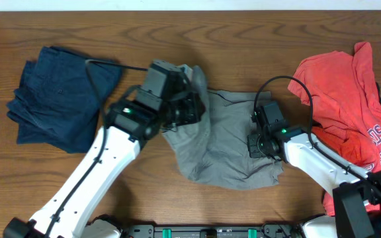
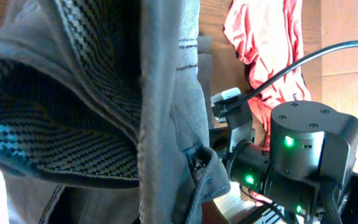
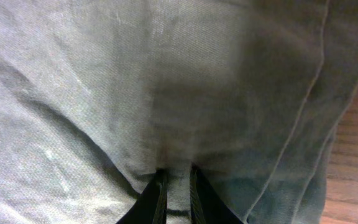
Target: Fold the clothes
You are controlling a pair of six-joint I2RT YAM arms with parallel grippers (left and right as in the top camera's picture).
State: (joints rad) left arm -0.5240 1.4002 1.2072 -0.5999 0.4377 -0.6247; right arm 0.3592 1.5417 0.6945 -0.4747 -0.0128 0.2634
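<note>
A grey garment [image 1: 225,142] lies at the table's centre, partly lifted at its left. My left gripper [image 1: 192,99] is shut on the garment's upper left part and holds it up; in the left wrist view the grey cloth [image 2: 166,118] hangs across the frame and hides the fingers. My right gripper [image 1: 252,139] presses on the garment's right side. In the right wrist view its fingers [image 3: 176,180] are pinched on a fold of the grey cloth [image 3: 166,81].
A folded navy garment [image 1: 55,96] lies at the far left. A red shirt [image 1: 349,99] with other clothes is heaped at the right. My right arm [image 2: 291,155] shows in the left wrist view.
</note>
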